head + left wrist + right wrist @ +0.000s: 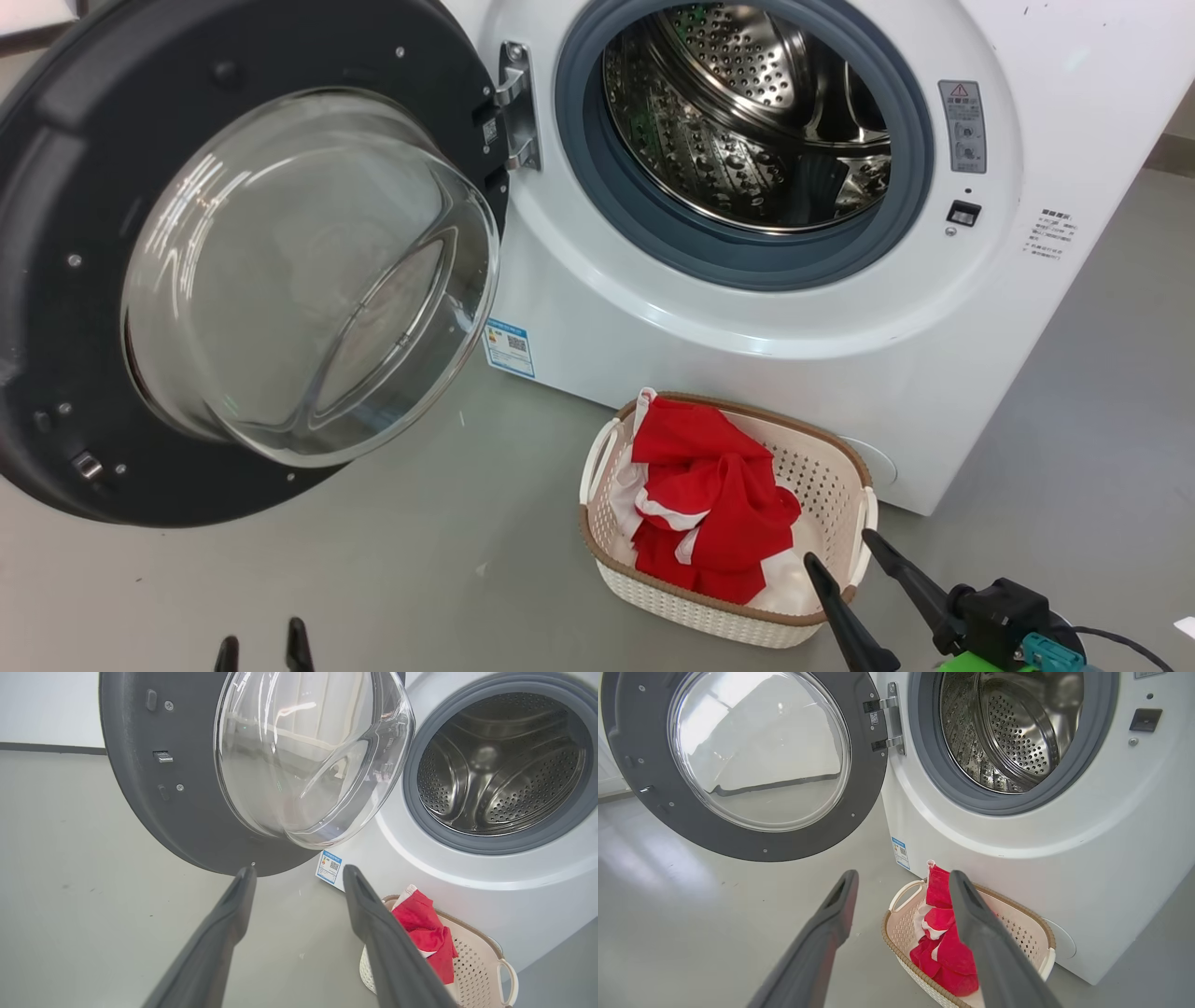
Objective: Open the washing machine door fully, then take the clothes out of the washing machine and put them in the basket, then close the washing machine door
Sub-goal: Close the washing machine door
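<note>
**One step to go: drum bare, laundry in the basket, door wide**

At the far left of the head view, the washing machine door (280,271) hangs swung fully outward on its hinge (518,103), with its bulging glass bowl facing the robot. That wide swing leaves the machine's mouth free to reach into.

Below the door, at the bottom edge, the left gripper (261,637) shows only its tips. In the left wrist view its fingers stand spread with nothing between them, aimed toward the door's lower rim, probably lined up to push the door shut.

Right of the hinge, the washing machine (747,345) shows its steel drum (747,121) inside the grey gasket (738,266), and no fabric is visible in it. The basket (691,616) sits on the floor (373,560) just in front of the machine, below the opening, which keeps the carry short. The clothes (719,504) lie heaped inside it, one corner poking up over the far rim.

At the lower right, the right gripper (839,546) sits near the basket's near right corner with its fingers apart and empty. Whether it touches the basket cannot be told.

The count is one door, one drum, one basket with two side handles in view, and one red-and-white bundle, though the number of garments in it cannot be told. There are two grippers with two fingers each, and neither holds anything.
</note>
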Robot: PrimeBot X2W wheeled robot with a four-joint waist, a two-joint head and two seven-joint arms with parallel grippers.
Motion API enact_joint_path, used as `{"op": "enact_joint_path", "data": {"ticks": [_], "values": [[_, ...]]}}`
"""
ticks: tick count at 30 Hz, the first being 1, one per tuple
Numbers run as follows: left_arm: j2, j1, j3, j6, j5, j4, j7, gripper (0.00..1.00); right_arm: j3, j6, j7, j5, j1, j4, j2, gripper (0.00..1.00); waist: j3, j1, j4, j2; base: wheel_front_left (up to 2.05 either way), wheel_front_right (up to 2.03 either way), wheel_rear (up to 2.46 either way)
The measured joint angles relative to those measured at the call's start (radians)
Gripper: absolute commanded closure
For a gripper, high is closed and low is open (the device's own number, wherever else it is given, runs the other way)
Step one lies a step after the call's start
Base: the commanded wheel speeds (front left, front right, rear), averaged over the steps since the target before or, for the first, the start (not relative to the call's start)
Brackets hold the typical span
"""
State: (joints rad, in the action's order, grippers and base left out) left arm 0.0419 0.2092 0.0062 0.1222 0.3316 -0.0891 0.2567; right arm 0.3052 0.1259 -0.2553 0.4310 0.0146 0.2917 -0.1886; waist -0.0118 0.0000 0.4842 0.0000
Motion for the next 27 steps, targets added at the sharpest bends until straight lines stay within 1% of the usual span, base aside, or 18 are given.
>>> {"op": "enact_joint_path", "data": {"ticks": [1,3,5,8,11,14,17,20,23,27], "values": [[0.0,-0.001,0.001,-0.006,0.012,0.011,0.0,1.0,-0.001,0.0,0.0,0.001,0.0,0.0,0.0,0.0,0.002,0.0,0.0,0.0,0.0,0.0,0.0],[0.0,-0.008,0.013,-0.028,0.021,0.042,0.0,1.0,-0.006,0.0,0.0,0.001,0.0,0.0,0.0,0.0,0.004,0.0,-0.001,0.0,0.0,0.0,0.0],[-0.001,-0.032,0.045,-0.057,0.023,0.082,0.0,1.0,-0.012,0.0,0.0,0.001,0.0,0.0,0.0,0.0,0.006,0.0,-0.002,0.0,0.0,0.0,0.0],[0.0,-0.097,0.121,-0.103,0.016,0.154,0.0,1.0,-0.029,0.0,0.0,0.0,0.001,-0.002,0.004,0.0,0.006,0.0,-0.005,0.0,0.0,0.0,0.0],[0.023,-0.171,0.194,-0.151,-0.009,0.213,0.0,1.0,-0.041,0.0,0.0,0.0,0.003,-0.005,0.007,0.0,0.01,0.0,-0.008,0.0,0.0,0.0,0.0],[0.072,-0.261,0.252,-0.19,-0.008,0.226,0.0,1.0,-0.051,0.0,0.0,-0.002,0.004,-0.013,0.007,0.0,0.022,0.0,-0.009,0.0001,0.0,0.0,0.0],[0.127,-0.38,0.31,-0.216,0.009,0.205,0.001,1.0,-0.059,0.0,0.0,-0.003,0.004,-0.018,0.006,0.0,0.036,0.0,-0.009,0.0,0.0,0.0,0.0],[0.181,-0.497,0.357,-0.23,0.042,0.173,0.002,1.0,-0.063,0.0,0.0,-0.006,0.004,-0.022,0.006,0.0,0.052,0.0,-0.012,0.0,0.0,0.0,0.0],[0.239,-0.59,0.373,-0.239,0.045,0.127,0.002,1.0,-0.064,0.0,0.0,-0.01,0.004,-0.024,0.006,0.0,0.066,0.0,-0.014,0.0,0.0,0.0,0.0],[0.294,-0.706,0.387,-0.246,0.091,0.017,0.002,1.0,-0.067,0.0,0.0,-0.01,0.004,-0.028,0.006,0.0,0.083,0.0,-0.014,0.0,0.0,0.0,0.0]]}}
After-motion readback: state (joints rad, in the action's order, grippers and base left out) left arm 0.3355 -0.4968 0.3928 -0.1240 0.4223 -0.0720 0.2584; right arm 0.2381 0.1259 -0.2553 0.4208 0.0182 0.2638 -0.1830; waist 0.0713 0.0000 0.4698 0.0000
